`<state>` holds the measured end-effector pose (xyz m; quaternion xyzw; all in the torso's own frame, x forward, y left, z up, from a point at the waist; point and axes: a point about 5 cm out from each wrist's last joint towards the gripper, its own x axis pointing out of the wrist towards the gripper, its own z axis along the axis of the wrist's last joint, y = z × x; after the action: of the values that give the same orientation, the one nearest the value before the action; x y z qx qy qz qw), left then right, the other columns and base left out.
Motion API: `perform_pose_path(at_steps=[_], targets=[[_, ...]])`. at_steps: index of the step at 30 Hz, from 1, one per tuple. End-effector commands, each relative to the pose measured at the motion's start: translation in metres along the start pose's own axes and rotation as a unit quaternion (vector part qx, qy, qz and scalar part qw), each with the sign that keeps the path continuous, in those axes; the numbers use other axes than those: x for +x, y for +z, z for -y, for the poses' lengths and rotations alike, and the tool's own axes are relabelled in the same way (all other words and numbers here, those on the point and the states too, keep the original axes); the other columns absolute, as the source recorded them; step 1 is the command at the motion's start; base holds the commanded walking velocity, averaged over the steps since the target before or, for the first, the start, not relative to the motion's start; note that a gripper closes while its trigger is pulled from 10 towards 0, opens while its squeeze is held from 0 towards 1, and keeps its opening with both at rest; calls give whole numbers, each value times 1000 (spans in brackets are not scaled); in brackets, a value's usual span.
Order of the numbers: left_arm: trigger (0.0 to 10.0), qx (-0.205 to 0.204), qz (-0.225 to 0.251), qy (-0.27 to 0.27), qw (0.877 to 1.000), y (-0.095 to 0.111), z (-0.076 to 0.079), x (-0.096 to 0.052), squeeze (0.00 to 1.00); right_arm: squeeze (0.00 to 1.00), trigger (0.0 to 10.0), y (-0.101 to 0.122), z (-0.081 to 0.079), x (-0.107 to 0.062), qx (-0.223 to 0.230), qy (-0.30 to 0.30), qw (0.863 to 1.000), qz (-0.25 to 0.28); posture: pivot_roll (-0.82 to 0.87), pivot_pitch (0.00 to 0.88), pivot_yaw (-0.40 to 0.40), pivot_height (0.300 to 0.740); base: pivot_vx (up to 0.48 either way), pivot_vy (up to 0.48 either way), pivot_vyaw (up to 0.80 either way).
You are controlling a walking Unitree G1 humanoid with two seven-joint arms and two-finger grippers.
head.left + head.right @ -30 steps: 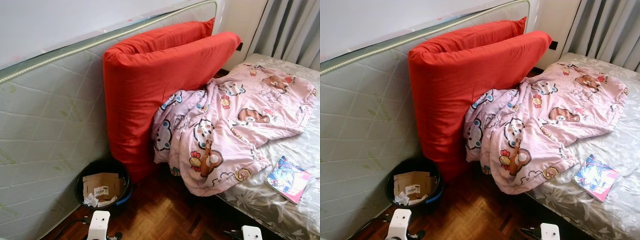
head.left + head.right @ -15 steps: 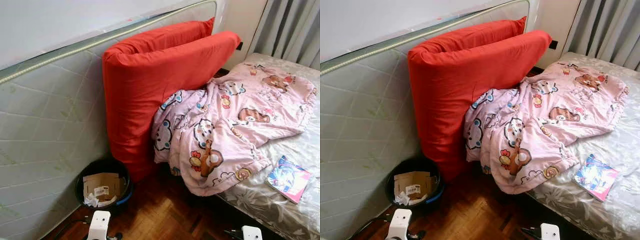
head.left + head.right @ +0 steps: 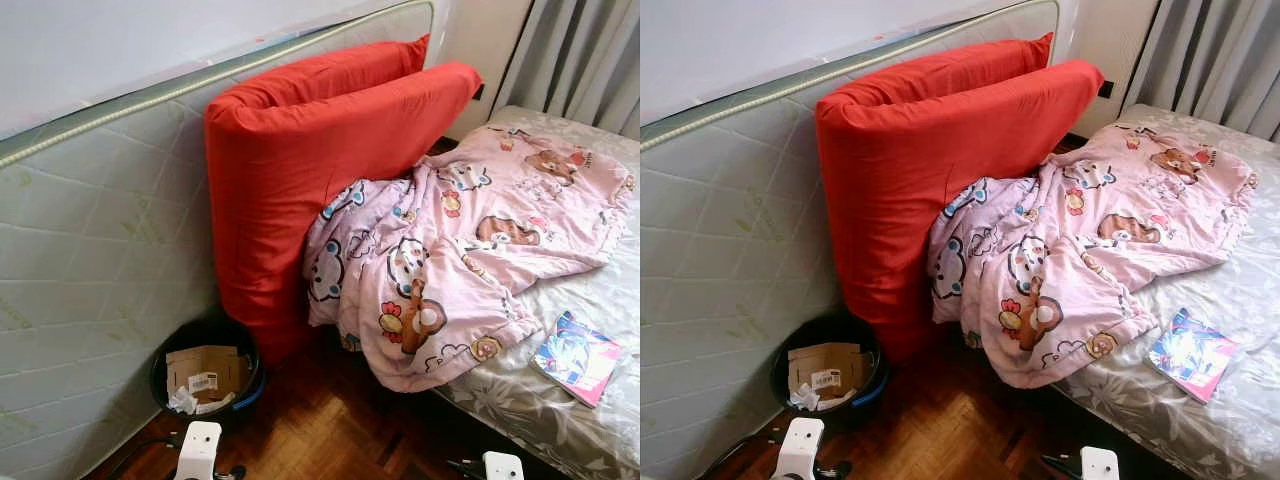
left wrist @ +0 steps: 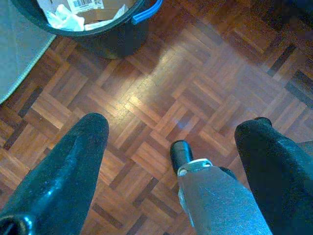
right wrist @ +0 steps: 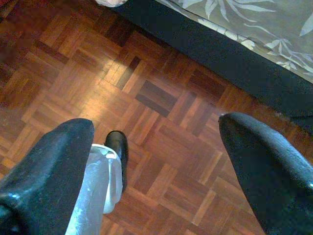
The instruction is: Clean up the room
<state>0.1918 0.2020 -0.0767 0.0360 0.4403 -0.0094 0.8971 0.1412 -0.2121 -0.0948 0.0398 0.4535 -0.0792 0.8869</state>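
Note:
A rumpled pink cartoon-print blanket point(image 3: 450, 250) lies over the bed point(image 3: 560, 410) and hangs off its near corner. A colourful book point(image 3: 577, 356) rests on the grey floral sheet at the right. A black bin point(image 3: 208, 372) holding cardboard and paper scraps stands on the parquet floor point(image 3: 320, 430) to the left. Both arms hang low over the floor. My left gripper point(image 4: 171, 142) is open above bare parquet, with the bin point(image 4: 93, 19) just ahead of it. My right gripper point(image 5: 156, 142) is open too, beside the dark bed base point(image 5: 220, 54).
A large red cushion point(image 3: 310, 170) leans against an upright white mattress point(image 3: 100, 260) along the left wall. Grey curtains point(image 3: 580, 50) hang at the back right. A black cable point(image 3: 140, 452) runs on the floor near the bin. Open parquet lies between bin and bed.
The view has barely changed since a second ago. Blanket, book and bin keep their places. Both arms hang as before.

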Motion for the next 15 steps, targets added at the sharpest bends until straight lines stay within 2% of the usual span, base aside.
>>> perform_pose_path(at_steps=[1,14,15], targets=[[10000,2,-10,2,1000,-3,-2,-1,0,0,10000,-1,-1,0,5,0,1000,-4,-1,0,6,740,0,-262,0],[10000,5,-9,1,1000,-2,-2,0,0,0,10000,0,-1,0,10,-2,1000,-5,-3,0,7,740,0,-325,0],[10000,5,-9,1,1000,-2,-2,0,0,0,10000,-1,-1,0,10,-2,1000,-7,-3,0,7,740,0,-382,-788]])
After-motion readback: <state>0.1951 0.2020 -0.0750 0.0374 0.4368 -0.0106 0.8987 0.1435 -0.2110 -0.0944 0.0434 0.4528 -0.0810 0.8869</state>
